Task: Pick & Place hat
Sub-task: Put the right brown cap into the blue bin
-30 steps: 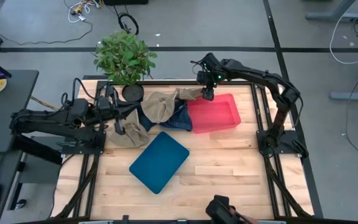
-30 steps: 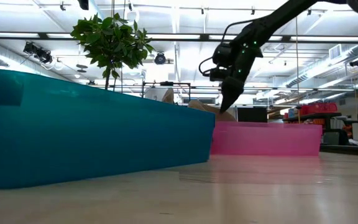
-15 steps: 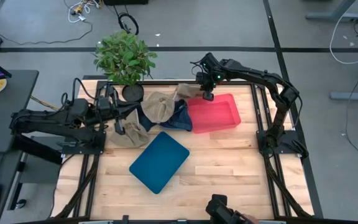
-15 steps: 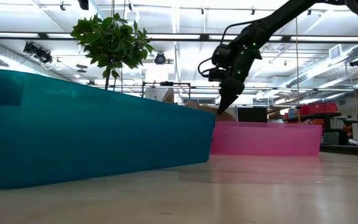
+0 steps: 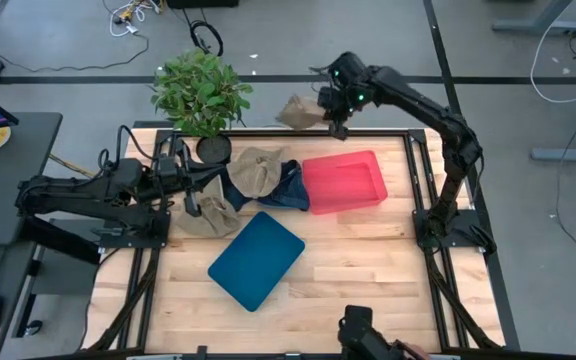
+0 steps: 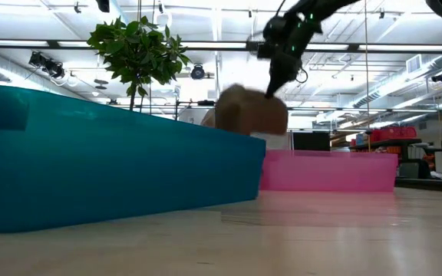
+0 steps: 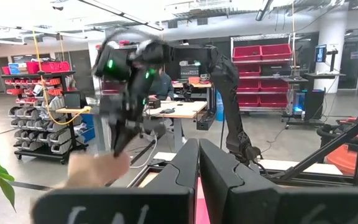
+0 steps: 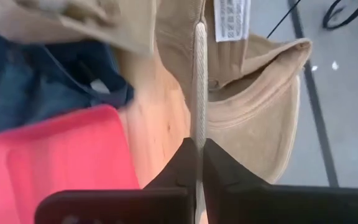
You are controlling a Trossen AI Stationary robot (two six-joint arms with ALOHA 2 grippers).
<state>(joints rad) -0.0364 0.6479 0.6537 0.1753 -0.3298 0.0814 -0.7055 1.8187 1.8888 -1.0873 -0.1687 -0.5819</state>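
Observation:
A tan hat [image 5: 301, 112] hangs in the air over the table's far edge, with my right gripper [image 5: 337, 122] shut on it; the low view shows the hat [image 6: 250, 112] well above the pink bin [image 6: 328, 170]. More hats lie in a pile at the table's far left: a tan one [image 5: 258, 170], a dark blue one [image 5: 288, 186] and another tan one [image 5: 211, 216]. My left gripper [image 5: 194, 206] is shut over that last hat; I cannot tell whether it touches it. My right gripper pinches a thin seamed edge of the tan hat [image 8: 198, 99] between its two fingers, coming from above. The hat hangs below and beside the fingers, lifted clear of the pile, its inside with a white label [image 8: 232, 17] turned to the wrist camera.
A pink bin [image 5: 373, 183] stands at the far right of the table, next to the pile. A teal bin [image 5: 256, 260] lies in the middle. A potted plant [image 5: 200, 92] stands at the far left edge, close to the left arm.
My right gripper has taken hold of the tan hat at the pile's far end, beside the pink bin, and gone up and toward the far edge. The hat has come off the pile and now hangs clear above the bin's rim.

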